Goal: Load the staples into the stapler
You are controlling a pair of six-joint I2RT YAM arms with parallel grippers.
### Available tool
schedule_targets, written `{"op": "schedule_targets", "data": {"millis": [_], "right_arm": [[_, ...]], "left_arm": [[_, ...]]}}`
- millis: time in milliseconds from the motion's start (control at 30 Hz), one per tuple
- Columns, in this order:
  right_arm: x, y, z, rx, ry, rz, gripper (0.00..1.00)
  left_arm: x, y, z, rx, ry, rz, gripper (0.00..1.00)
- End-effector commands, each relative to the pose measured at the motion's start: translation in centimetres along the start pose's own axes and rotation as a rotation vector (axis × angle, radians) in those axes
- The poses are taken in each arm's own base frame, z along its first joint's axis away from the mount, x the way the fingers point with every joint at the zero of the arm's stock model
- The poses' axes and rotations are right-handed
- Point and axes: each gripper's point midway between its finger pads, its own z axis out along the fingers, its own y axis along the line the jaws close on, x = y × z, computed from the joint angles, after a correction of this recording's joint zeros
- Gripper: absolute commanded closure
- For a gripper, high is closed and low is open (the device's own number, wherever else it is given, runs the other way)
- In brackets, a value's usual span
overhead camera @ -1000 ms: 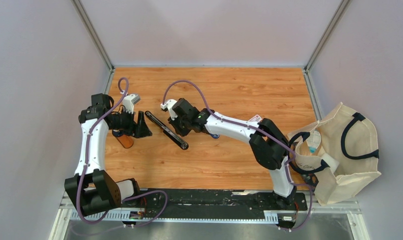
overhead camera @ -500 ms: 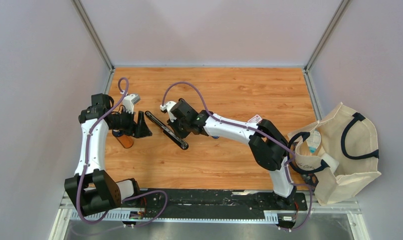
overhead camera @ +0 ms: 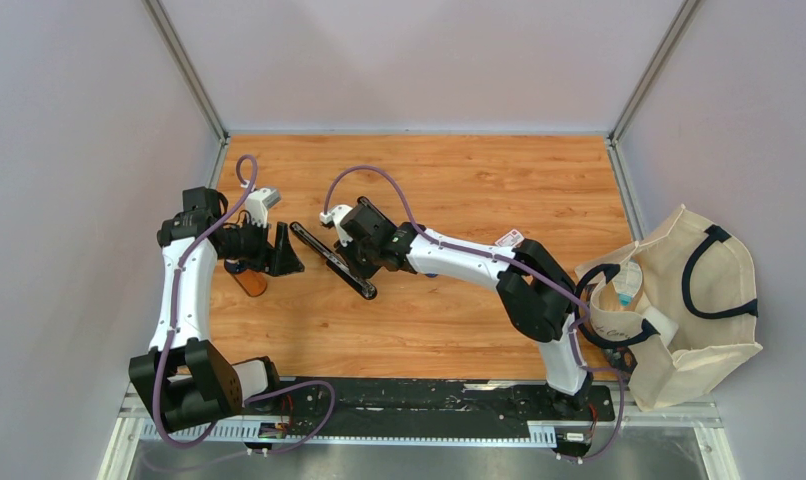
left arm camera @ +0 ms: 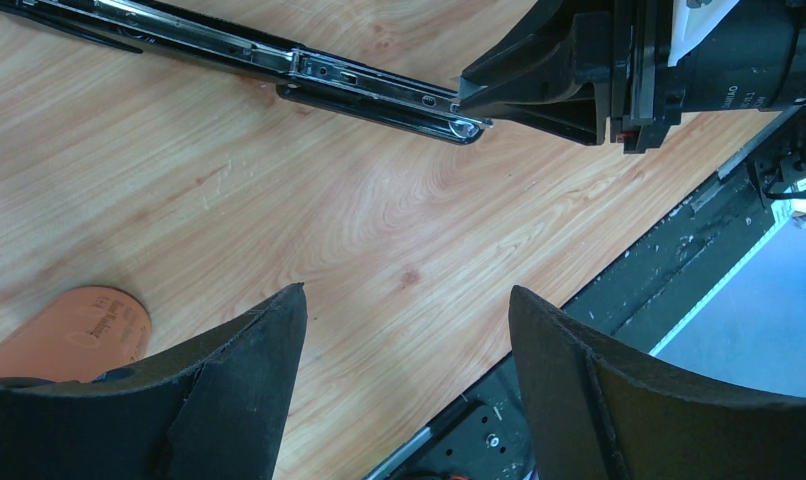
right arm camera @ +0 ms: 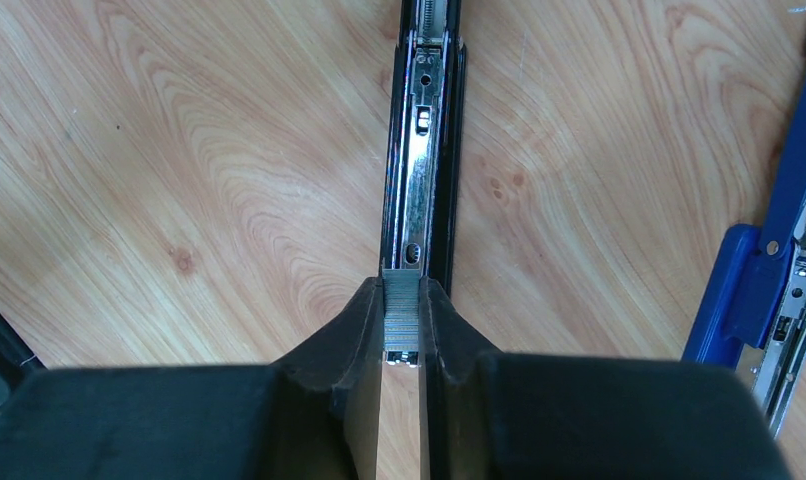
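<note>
Staples, a short grey strip, are sitting pinched between the two fingers of the right gripper, whose jaws are pressing flat against the strip's sides. The strip is lining up with the silver channel of the black stapler, which is lying opened out flat on the wooden table. Its front end is sitting at the near end of that channel; whether it is resting in it cannot be told.

From above, the right arm is spanning the table from its base at the near right. Its elbow is bending near the tote bag, and its forearm is running left so that the right gripper is hanging over the stapler.

The left arm is standing along the left edge with its wrist turning inward. The left gripper is pointing at the stapler's far end with its fingers spread wide apart and nothing between them.

An orange cylinder is lying just beside the left gripper. A blue stapler is lying near the black one, and a small white and red box is sitting beside the right forearm.
</note>
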Motion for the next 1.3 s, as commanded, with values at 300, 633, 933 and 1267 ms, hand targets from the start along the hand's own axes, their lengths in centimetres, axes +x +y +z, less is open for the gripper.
{"op": "schedule_targets", "data": {"millis": [300,633,933,1267], "right_arm": [[0.4,0.4,0.8,-0.010,0.010,0.009,0.87],[0.9,0.4,1.3,-0.011,0.024,0.008,0.87],[1.3,0.3,1.6,-0.010,0.035,0.007,0.87],[1.5,0.2,1.9,-0.004,0.042,0.002,0.87]], "left_arm": [[-0.2,0.0,-0.1,0.005,-0.019,0.020,0.18],[-0.2,0.0,-0.1,0.006,-0.020,0.021,0.18],[-0.2,0.0,-0.1,0.006,-0.020,0.021,0.18],[-0.2,0.0,-0.1,0.008,-0.019,0.020,0.18]]}}
